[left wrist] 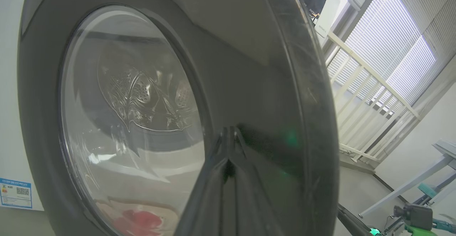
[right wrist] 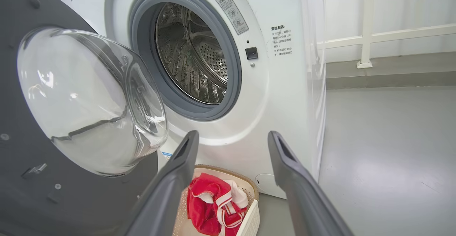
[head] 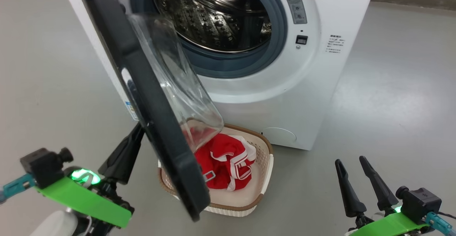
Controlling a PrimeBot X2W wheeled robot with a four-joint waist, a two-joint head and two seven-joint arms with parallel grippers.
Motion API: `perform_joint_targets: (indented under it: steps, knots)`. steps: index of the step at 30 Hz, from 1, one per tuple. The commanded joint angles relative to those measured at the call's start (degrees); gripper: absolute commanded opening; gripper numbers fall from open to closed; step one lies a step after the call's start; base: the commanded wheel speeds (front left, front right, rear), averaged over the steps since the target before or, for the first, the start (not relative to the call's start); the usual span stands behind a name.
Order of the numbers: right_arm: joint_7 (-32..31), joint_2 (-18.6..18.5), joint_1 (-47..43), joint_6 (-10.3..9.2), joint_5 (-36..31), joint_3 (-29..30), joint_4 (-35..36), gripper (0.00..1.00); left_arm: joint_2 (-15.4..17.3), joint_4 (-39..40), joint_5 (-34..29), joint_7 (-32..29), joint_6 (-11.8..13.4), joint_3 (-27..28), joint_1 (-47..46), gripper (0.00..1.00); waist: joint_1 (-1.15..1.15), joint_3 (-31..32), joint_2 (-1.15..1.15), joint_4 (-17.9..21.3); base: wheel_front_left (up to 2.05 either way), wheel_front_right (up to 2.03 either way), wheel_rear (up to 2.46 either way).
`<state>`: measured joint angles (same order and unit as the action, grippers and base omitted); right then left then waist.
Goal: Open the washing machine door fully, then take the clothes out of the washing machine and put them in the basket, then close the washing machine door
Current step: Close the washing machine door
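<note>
Closed left end effector [left wrist: 229, 133] meets the door [left wrist: 249, 68]; right end effector [head: 351, 161] spread above grey floor [head: 392, 104].

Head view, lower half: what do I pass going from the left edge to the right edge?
left gripper, shut → washing machine door, standing open → basket holding the red clothes → right gripper, open
</note>
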<state>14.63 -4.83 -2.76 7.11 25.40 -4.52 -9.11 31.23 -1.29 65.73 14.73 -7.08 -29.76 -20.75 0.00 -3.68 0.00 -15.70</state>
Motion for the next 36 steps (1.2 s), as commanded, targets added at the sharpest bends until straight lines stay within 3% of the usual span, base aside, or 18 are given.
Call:
perform_joint_targets:
  steps: [1,19,36]
  knots:
    - [0.4,-0.4,2.3,0.37,-0.2,-1.2,1.5,1.00,0.9,1.0,-0.6,0.3,-0.4,1.6,-3.8,0.00,0.00,-0.5,0.00,0.8,0.00,0.00,0.00]
    - [0.4,0.5,4.6,0.37,-0.4,-0.3,2.1,1.00,-8.3,-12.8,-7.5,0.3,-0.4,0.4,-17.0,0.00,0.00,-5.2,0.00,9.7,0.00,0.00,0.00]
    - [0.4,1.6,7.8,0.37,-0.2,0.3,2.8,1.00,-11.8,-25.6,-9.0,0.3,-0.4,2.9,-31.0,0.00,0.00,-10.2,0.00,18.0,0.00,0.00,0.00]
